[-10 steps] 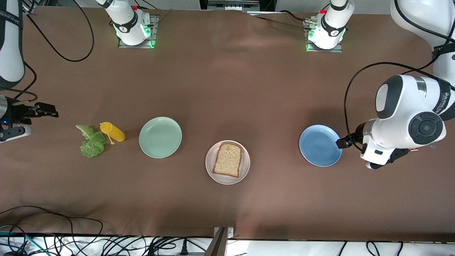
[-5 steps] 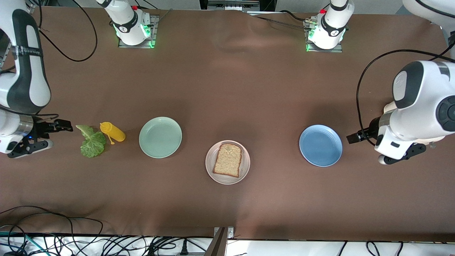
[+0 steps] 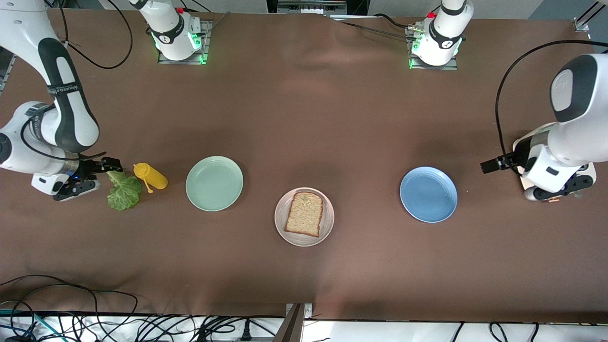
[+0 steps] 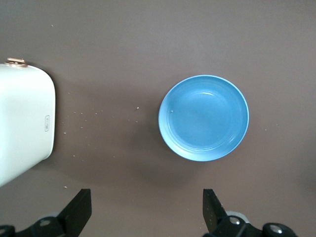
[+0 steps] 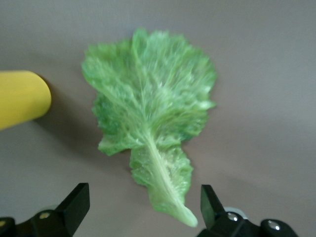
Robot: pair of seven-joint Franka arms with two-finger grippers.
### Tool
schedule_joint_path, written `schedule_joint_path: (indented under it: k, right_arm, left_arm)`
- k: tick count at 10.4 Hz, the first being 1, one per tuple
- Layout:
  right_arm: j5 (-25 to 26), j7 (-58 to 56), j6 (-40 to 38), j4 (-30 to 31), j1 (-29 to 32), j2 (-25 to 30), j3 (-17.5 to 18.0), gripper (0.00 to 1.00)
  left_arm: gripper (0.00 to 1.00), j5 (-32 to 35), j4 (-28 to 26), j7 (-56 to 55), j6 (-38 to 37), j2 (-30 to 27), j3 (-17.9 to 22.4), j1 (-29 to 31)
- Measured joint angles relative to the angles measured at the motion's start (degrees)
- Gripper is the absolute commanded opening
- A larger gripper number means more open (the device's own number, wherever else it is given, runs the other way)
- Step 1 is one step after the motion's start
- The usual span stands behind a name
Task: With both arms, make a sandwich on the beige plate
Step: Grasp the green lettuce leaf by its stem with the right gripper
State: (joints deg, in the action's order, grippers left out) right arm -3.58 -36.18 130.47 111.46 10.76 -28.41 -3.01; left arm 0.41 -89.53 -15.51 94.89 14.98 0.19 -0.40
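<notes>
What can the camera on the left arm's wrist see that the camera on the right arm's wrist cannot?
Only the left wrist view shows the round blue plate, lying bare on the brown table cloth, with a white rounded casing and scattered crumbs beside it. Only the right wrist view shows the ruffled green lettuce leaf and the end of a yellow squeeze bottle next to it. Both share the same brown cloth and an open pair of black fingers: the left gripper and the right gripper, neither holding anything.
</notes>
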Motion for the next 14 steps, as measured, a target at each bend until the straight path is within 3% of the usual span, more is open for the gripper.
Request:
schedule_joint_path:
  k: [3, 4, 6, 7, 11, 14]
  right_arm:
    - [0.0, -3.1, 3.7, 1.3, 2.5, -1.3, 1.6, 1.00]
    - [0.0, -4.0, 5.0, 1.3, 2.5, -1.5, 1.9, 0.88]
    - [0.0, -4.9, 7.3, 1.5, 2.5, -2.8, 2.9, 0.21]
    - [0.0, -5.0, 7.6, 1.5, 2.5, -3.3, 3.3, 0.00]
    - [0.0, -5.8, 6.1, 0.8, 2.5, -2.7, 3.5, 0.00]
    - [0.0, -6.1, -6.1, -3.6, 2.5, 3.9, 4.9, 0.00]
  left_arm:
    - [1.00, 0.0, -0.8, 3.4, 0.1, -1.6, 0.0, 2.5]
    - [1.00, 0.0, -0.9, 3.5, 0.1, -1.6, -0.1, 2.5]
    - [1.00, 0.0, -0.9, 3.5, 0.1, -1.6, -0.4, 2.5]
    - [1.00, 0.0, -0.9, 3.5, 0.1, -1.6, -0.4, 2.5]
    - [1.00, 0.0, -0.9, 6.1, 0.4, -1.8, -0.4, 2.5]
    - [1.00, 0.0, -0.8, 6.8, 0.5, -1.9, -0.6, 2.4]
